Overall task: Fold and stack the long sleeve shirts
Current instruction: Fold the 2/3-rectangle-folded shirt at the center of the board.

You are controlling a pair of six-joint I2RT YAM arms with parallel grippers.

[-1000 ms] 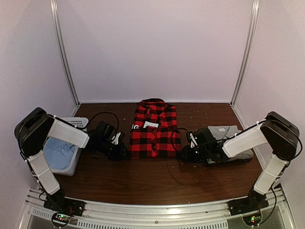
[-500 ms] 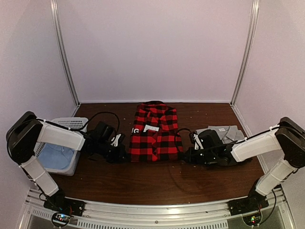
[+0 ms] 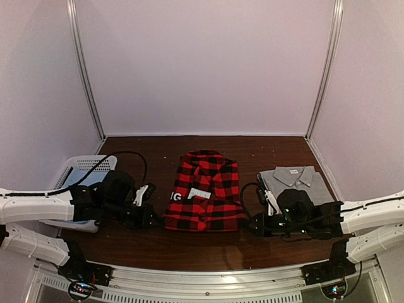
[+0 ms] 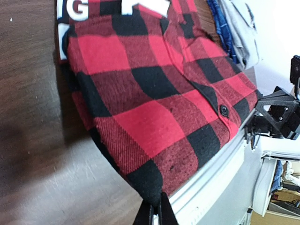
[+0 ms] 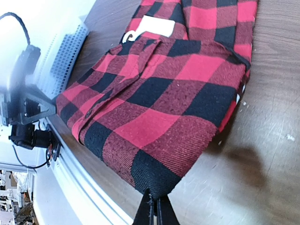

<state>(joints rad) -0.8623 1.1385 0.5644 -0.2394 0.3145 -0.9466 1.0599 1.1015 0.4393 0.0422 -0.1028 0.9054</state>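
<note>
the brown table (image 3: pixel 208 246) is carrying everything. the flannel shirt (image 3: pixel 208 192) is lying folded at its middle, close to the front edge. the grey shirt (image 3: pixel 297 180) is lying folded just beside it on the right, and a white basket (image 3: pixel 79 165) is sitting far left. the left gripper (image 4: pixel 155 210) is pinching the flannel's near left corner, and the right gripper (image 5: pixel 153 202) is pinching the near right one, jaws clamped on cloth. this is probably a pull toward the front edge. both arms should be travelling together, holding the hem taut and level so the fold isn't opening.
</note>
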